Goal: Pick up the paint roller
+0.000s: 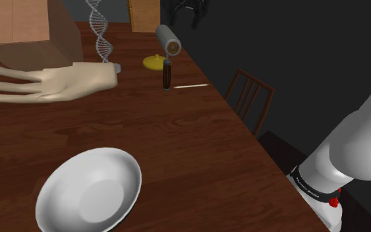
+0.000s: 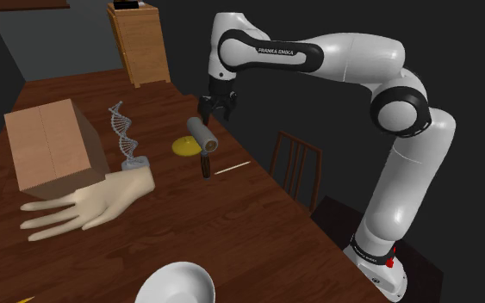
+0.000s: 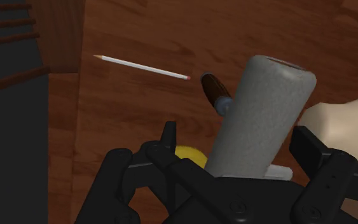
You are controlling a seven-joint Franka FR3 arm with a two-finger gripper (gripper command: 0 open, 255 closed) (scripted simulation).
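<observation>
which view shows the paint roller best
The shoulder view: the whole paint roller shows close, with its grey cylinder, end face and dark handle. The second exterior view shows it whole too, from farther off. The wrist view looks along the cylinder, which hides only the neck of the handle.

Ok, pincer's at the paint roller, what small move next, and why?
Probably a short move onto the cylinder, then closing the pincer. The grey cylinder of the paint roller is not yet inside the open pincer, while its brown handle ends close to the pencil on the table, so the pincer has to get around the cylinder before any lift.
</observation>
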